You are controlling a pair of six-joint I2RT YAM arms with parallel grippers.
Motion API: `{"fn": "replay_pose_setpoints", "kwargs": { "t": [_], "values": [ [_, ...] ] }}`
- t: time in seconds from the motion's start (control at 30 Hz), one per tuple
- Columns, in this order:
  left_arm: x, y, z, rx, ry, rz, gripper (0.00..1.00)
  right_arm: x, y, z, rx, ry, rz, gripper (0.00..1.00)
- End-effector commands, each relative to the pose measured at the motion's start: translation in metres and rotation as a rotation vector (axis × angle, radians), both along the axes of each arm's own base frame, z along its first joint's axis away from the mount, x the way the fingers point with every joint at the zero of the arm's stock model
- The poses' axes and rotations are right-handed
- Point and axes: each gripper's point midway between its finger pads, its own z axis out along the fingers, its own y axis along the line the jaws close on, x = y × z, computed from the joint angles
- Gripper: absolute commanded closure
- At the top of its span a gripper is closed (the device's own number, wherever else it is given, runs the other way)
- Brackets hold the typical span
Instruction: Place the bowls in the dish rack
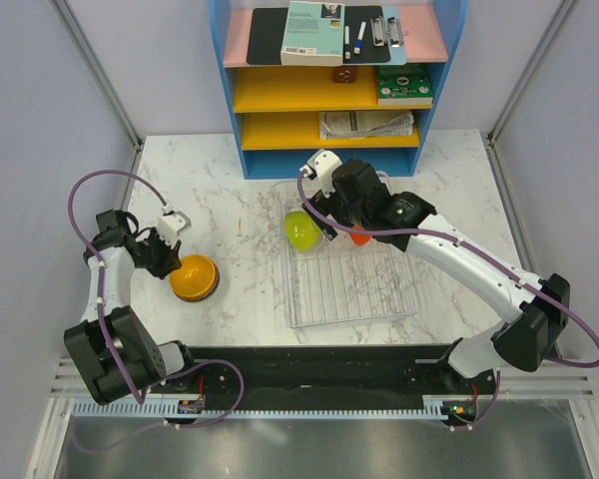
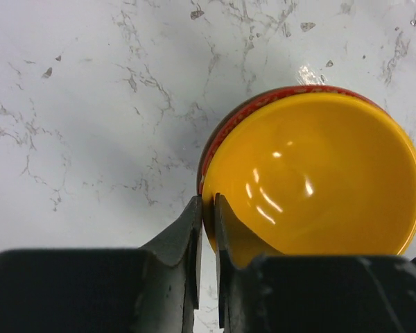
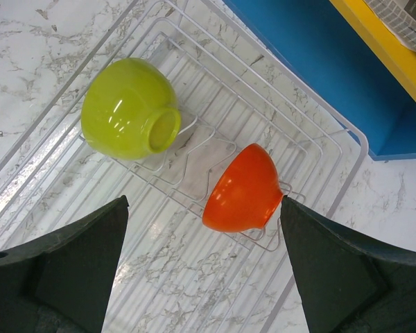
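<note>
No writing is legible; print on the pale book point(image 1: 312, 32) atop the shelf unit point(image 1: 329, 163) is too small.

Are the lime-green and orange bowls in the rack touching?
Apart. Right wrist view shows bare dish rack wires between the lime-green bowl and the orange bowl.

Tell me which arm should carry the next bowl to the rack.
Left. The left gripper grips the yellow bowl by its rim; the right gripper hangs open over the dish rack, holding nothing.
</note>
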Motion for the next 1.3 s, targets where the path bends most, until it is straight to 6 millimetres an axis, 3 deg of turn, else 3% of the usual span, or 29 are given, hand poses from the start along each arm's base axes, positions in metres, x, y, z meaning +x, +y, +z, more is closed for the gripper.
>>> {"fn": "replay_pose_setpoints", "kwargs": {
  "t": [0.0,0.07,0.43,0.87,1.03,1.17,1.27],
  "values": [
    [0.008,-0.003,0.016,-0.01,-0.057,-0.036,0.9,0.001,0.004,0.025,0.057,-0.035,-0.002,0.03],
    [0.009,-0.002,0.016,-0.01,-0.059,-0.032,0.98,0.001,0.003,0.026,0.06,-0.035,-0.003,0.02],
    [0.015,-0.002,0.038,-0.006,-0.1,-0.026,0.98,0.002,0.006,0.029,0.064,-0.032,0.001,0.02],
    [0.009,-0.024,0.078,-0.085,-0.172,-0.077,0.98,0.002,0.008,0.027,0.065,-0.021,0.006,0.02],
    [0.012,-0.034,0.102,-0.133,-0.229,-0.092,0.98,0.001,0.016,0.026,0.114,0.012,0.018,0.03],
    [0.014,-0.054,0.131,-0.243,-0.298,-0.141,0.98,-0.007,0.034,0.039,0.295,0.109,0.107,0.03],
    [0.016,-0.071,0.152,-0.32,-0.336,-0.187,0.98,-0.001,0.034,0.05,0.429,0.175,0.111,0.02]
  ]
}}
